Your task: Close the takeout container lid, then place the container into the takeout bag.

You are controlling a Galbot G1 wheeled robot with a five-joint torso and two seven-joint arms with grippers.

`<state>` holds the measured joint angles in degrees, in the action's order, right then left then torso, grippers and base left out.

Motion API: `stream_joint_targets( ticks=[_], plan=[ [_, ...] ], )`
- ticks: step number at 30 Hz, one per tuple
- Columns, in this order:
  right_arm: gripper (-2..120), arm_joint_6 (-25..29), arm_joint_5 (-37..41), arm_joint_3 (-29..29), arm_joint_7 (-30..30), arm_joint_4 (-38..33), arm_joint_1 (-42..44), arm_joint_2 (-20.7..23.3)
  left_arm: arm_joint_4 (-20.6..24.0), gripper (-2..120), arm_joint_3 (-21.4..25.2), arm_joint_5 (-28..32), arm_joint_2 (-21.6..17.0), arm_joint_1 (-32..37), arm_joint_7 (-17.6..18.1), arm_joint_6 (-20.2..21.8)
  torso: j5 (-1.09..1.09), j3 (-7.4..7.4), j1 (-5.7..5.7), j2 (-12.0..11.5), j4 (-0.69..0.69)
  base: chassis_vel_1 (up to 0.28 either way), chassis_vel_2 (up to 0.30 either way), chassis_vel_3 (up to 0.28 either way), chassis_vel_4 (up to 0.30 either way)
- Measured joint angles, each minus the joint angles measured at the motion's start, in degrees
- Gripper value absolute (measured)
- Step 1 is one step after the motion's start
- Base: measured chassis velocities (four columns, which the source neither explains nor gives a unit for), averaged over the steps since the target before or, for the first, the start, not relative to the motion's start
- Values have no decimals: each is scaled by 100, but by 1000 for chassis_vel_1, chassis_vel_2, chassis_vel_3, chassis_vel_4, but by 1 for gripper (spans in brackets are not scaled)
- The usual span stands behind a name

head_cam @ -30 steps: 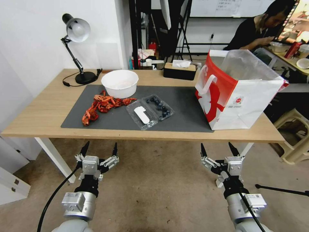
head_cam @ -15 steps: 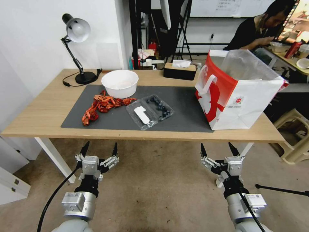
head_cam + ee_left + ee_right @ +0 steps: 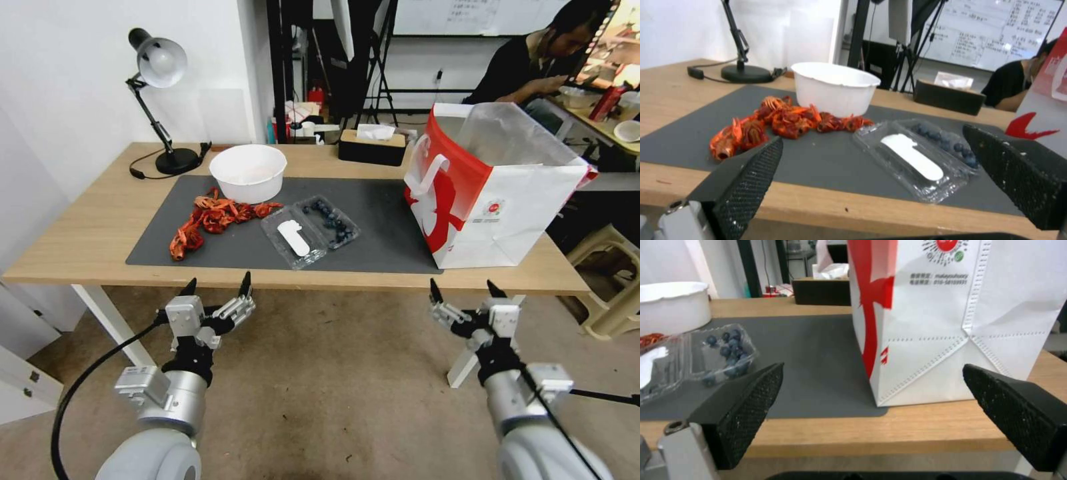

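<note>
You are just starting — the box (image 3: pixel 311 230) is lying open, lid (image 3: pixel 293 238) flat, bag (image 3: pixel 497 187) waiting nearby. Both grippers, left (image 3: pixel 217 287) and right (image 3: pixel 467 291), are hanging wide open, holding nothing.

Free room and obstacles, referenced to the takeout container (image 3: pixel 311 232), which lay open on the grey mat (image 3: pixel 387 220):
- Near side: bare mat strip, then table edge; unobstructed.
- Robot's right: open mat up to the takeout bag (image 3: pixel 490 190), a tall barrier.
- Robot's left: crayfish pile (image 3: pixel 213 217) close by.
- Far-left: white bowl (image 3: pixel 248 172) standing near.
</note>
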<state>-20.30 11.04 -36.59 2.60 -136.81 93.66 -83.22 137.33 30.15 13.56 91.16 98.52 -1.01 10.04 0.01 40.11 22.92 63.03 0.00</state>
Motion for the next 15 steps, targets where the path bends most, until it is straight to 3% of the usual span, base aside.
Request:
stream_joint_targets(
  ticks=[2, 4, 9, 15],
  plan=[
    [100, -399, 219, -102, 51, -98, -188, 53, -82, 100, 20, 0, -23, 33, -17, -224, 0, 0, 0, 0, 0, 0, 0, 0, 0],
    [100, -441, 291, -112, 74, -113, -237, 78, -101, 100, 27, -1, -28, 46, -25, -276, -1, 0, 0, 0, 0, 0, 0, 0, 0],
    [100, -4, 919, 508, 288, 50, -624, 475, -159, 100, 105, -14, -47, 88, -75, -506, 0, 0, 0, 0, -1, 0, 0, 0, 0],
    [100, 108, 1121, 909, 474, 479, -1112, 756, -193, 100, 155, -35, -37, 114, -85, -617, 0, 0, 0, 0, 0, 0, 0, 0, 0]
  ],
)
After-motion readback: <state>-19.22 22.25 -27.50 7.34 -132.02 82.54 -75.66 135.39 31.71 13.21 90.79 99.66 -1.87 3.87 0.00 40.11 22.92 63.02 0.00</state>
